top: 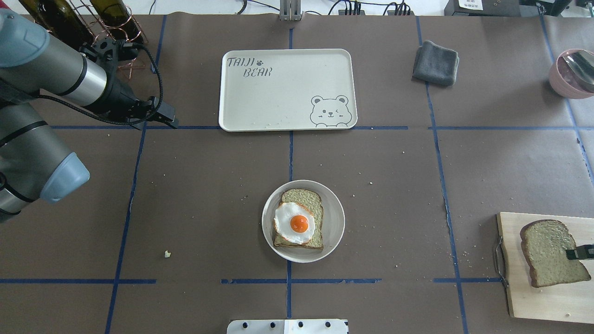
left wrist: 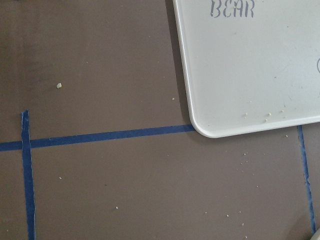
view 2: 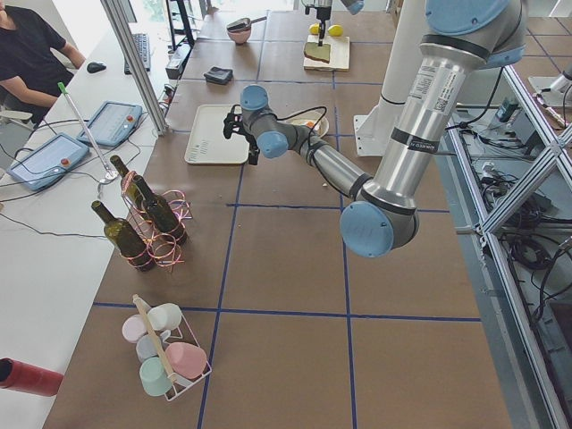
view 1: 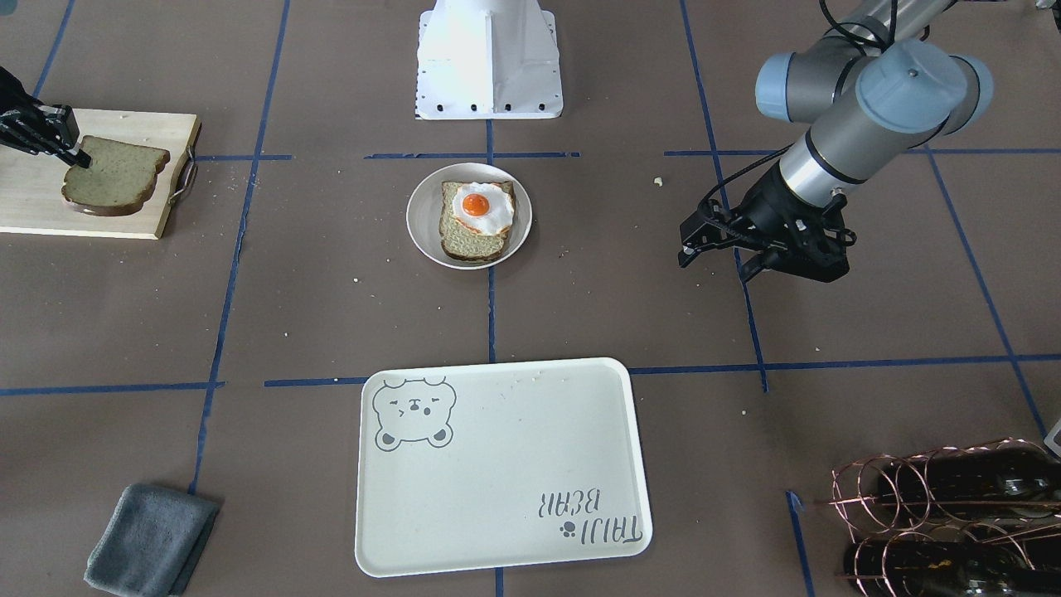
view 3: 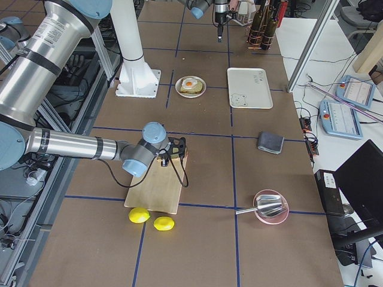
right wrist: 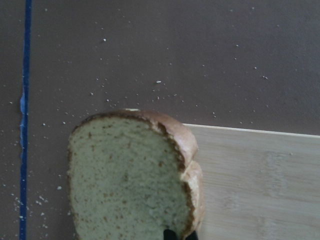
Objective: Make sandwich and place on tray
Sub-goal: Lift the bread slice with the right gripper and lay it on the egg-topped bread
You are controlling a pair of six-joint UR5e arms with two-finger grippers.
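Over brown blue-taped table [top: 209,208]: pinching greenish-tan brown-crusted bread slice [top: 547,253] with right gripper [view 1: 81,157] at pale wooden cutting board [top: 543,301]; hovering left gripper [view 1: 714,259] near cream rectangular tray [top: 278,93], wide open.

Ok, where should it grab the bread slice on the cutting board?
By the crust edge nearest the right gripper, one finger over and one under the bread slice, coming in from the robot's right: it is thin and broad.

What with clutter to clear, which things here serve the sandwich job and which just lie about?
Job: bread slice with fried egg on the plate; second bread slice, pinched by the right gripper at the cutting board; tray.
Lying about: grey cloth; wine bottles; pink bowl; lemons; mugs.
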